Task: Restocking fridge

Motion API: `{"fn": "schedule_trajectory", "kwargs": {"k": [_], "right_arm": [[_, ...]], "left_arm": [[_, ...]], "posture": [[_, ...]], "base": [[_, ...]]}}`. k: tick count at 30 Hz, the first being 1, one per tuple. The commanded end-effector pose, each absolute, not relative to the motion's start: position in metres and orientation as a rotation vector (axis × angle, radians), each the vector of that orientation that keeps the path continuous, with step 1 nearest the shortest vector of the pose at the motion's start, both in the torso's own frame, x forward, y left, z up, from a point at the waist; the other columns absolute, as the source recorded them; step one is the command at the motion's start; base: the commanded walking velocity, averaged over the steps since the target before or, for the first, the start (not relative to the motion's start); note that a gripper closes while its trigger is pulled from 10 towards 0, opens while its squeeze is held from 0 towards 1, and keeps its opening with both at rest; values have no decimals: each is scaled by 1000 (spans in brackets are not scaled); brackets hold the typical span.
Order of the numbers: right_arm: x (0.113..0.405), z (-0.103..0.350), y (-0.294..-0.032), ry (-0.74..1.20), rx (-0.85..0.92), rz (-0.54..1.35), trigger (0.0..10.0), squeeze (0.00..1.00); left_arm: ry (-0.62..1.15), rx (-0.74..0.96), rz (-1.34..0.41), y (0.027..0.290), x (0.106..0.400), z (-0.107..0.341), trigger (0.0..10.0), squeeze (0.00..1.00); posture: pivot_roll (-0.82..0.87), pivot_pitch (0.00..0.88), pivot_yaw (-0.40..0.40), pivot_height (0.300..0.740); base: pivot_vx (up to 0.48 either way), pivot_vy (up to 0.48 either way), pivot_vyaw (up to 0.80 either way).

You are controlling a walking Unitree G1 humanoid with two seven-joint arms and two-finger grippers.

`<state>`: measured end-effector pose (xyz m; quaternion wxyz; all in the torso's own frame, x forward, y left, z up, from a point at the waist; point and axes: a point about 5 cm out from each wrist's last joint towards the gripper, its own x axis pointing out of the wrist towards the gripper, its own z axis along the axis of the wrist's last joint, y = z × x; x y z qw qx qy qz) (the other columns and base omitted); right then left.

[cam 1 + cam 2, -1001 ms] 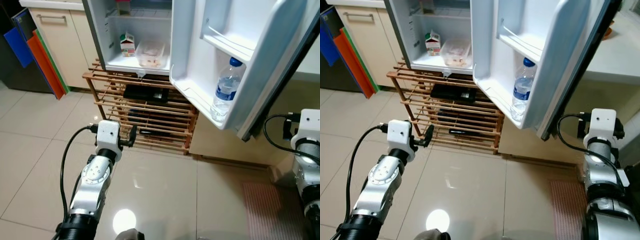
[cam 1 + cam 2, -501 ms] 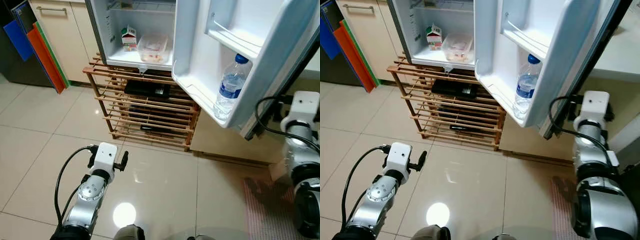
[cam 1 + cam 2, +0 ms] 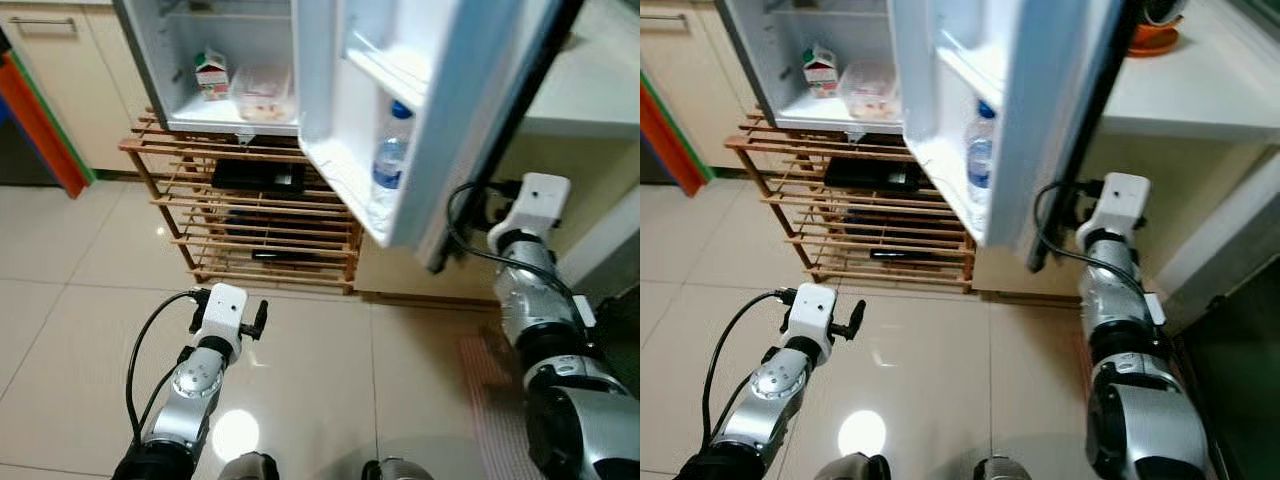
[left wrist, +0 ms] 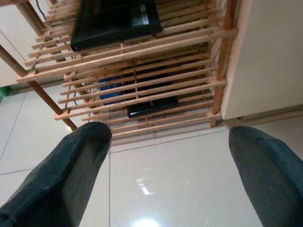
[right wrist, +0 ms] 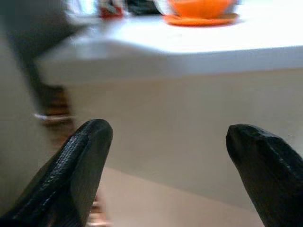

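Left eye view: right gripper (image 5: 165, 142) has risen beside fridge door (image 3: 470, 110).

A slatted wooden rack (image 3: 262, 215) stands on the glossy beige tile floor (image 3: 70, 300), with a flat black device (image 3: 257, 176) on its top tier and another dark item (image 4: 151, 106) lower down. An orange board (image 3: 35, 125) leans against cream cabinets (image 3: 60, 60). An orange bowl (image 3: 1158, 32) sits on the white surface (image 3: 1200, 95).
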<state>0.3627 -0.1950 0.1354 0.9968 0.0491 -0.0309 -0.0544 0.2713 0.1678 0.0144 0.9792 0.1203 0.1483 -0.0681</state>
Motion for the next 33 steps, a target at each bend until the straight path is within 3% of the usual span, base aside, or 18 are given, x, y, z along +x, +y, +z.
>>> {"fn": "schedule_trajectory", "kwargs": {"k": [1,4,5,7,16,18,23,26,30,33], "right_arm": [[363,152,-155,-101,173,72,10000,0],[355,153,-137,-94,221,188,10000,0],[335,158,-111,-100,260,420,10000,0],[318,162,-99,-95,278,573,10000,0],[299,185,-110,-97,319,641,10000,0],[301,185,-115,-104,304,610,10000,0],[311,156,-173,-40,58,185,10000,0],[307,140,-195,5,4,62,10000,0],[289,112,-226,53,-80,-112,10000,0],[281,101,-229,53,-93,-154,10000,0]], "left_arm": [[306,247,-136,168,270,12,10000,0],[306,245,-136,167,270,11,10000,0],[309,240,-138,166,269,10,10000,0],[316,236,-141,166,267,8,10000,0],[573,280,-68,185,247,-32,10000,0],[577,275,-60,186,246,-32,10000,0],[445,280,-58,184,259,-17,10000,0],[372,269,-54,180,270,-7,10000,0],[138,232,-69,165,301,39,10000,0],[-13,185,-102,153,315,76,10000,0]], "posture": [[75,85,-16,740],[76,86,-19,740],[70,89,-20,740],[64,89,-19,740],[54,76,-20,740],[53,73,-21,740],[57,49,-25,740],[58,36,-23,740],[56,17,-15,740],[57,5,-10,740]], "base": [[0,0,0],[0,0,0],[0,0,0],[0,0,0],[0,0,0],[0,0,0],[0,0,0],[0,0,0],[0,0,0],[0,0,0]]}}
